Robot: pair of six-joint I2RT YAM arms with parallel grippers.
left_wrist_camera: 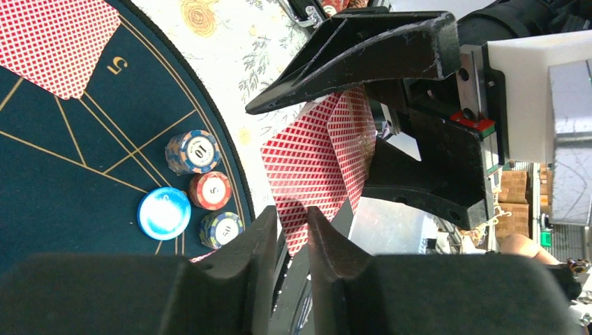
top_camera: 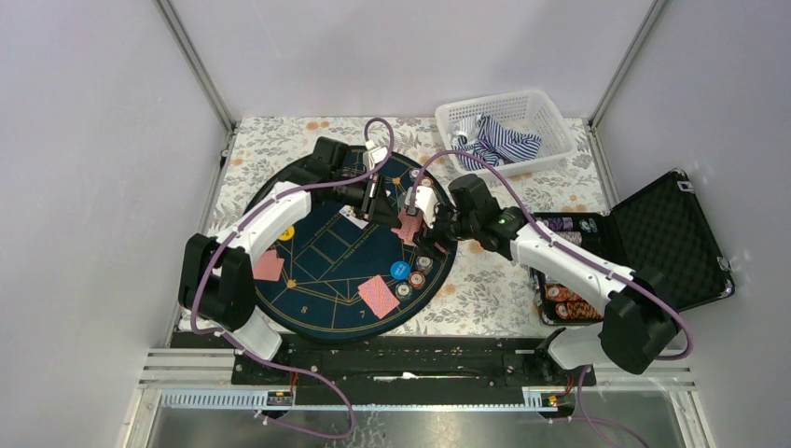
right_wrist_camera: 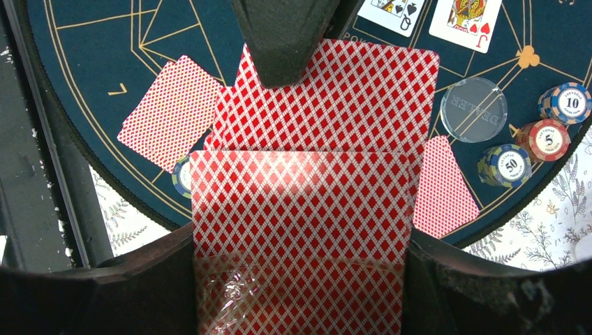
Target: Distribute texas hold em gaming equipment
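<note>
**A:** What lies closest to the arm bases?

**B:** Face-down cards [top_camera: 378, 297] on the near part of the mat [top_camera: 317, 303]. The blue disc [top_camera: 399, 271] and three short chip stacks [top_camera: 417, 278] sit just beyond them by the mat's right rim. A second face-down lot lies beside the left arm.

**A:** And the deck?

**B:** It is farther in, held up over the mat's right side. The right gripper [right_wrist_camera: 300, 244] is clamped on the deck [right_wrist_camera: 300, 202] across its width, one finger against each long edge, the red backs facing its camera.

**A:** Where is the left gripper in relation to it?

**B:** It comes at the deck from the opposite end. One jutting card [left_wrist_camera: 304, 171] sticks out past the deck's far edge, slightly askew. The left gripper [left_wrist_camera: 293, 218] has its fingers narrowly apart with that card's corner in the gap. I cannot tell whether they actually pinch it.

**A:** Anything past that?

**B:** In the right wrist view, two face-up cards [right_wrist_camera: 464, 21] and a clear dealer disc [right_wrist_camera: 473, 109] lie on the mat beyond the deck. An open case [top_camera: 653, 243] holding chips sits off to the right. The basket [top_camera: 550, 140] with striped cloth stands at the far edge.
</note>
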